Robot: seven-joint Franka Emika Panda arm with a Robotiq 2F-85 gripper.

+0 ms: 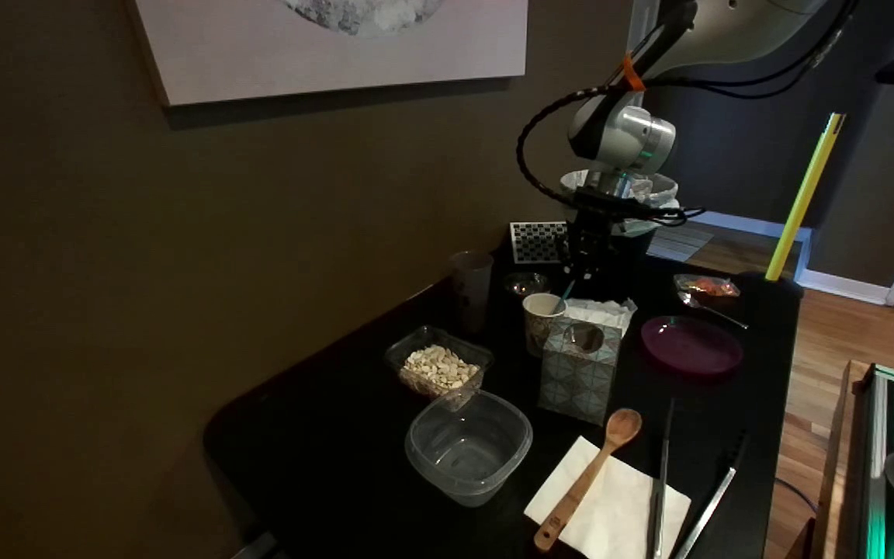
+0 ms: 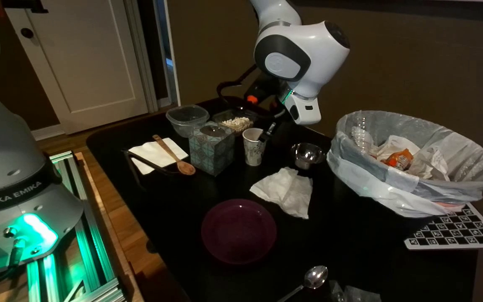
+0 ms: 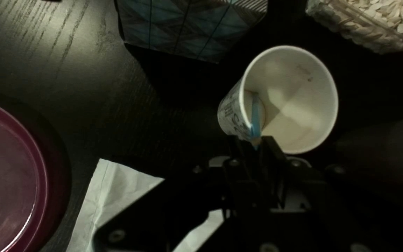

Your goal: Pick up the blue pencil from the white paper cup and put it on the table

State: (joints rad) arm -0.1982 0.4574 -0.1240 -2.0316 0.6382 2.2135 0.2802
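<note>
One pencil (image 3: 255, 116), foot inside cup (image 3: 294, 98): wrist and first exterior views; grip unclear.

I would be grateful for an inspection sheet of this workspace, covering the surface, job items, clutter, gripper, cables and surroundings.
Surface: black table, slightly glossy, grain showing in the wrist view.
Job's things: blue pencil leans in the upright white paper cup, its upper end above the rim.
Clutter: tissue box beside the cup; crumpled tissue; purple plate; wooden spoon lying across a flat napkin.
Gripper: gripper at the pencil's upper end, fingers either side; whether it grips, cannot tell.
Cables: black cable loops out beside the arm.
Surroundings: lined bin holding waste; wall picture; white door.
</note>
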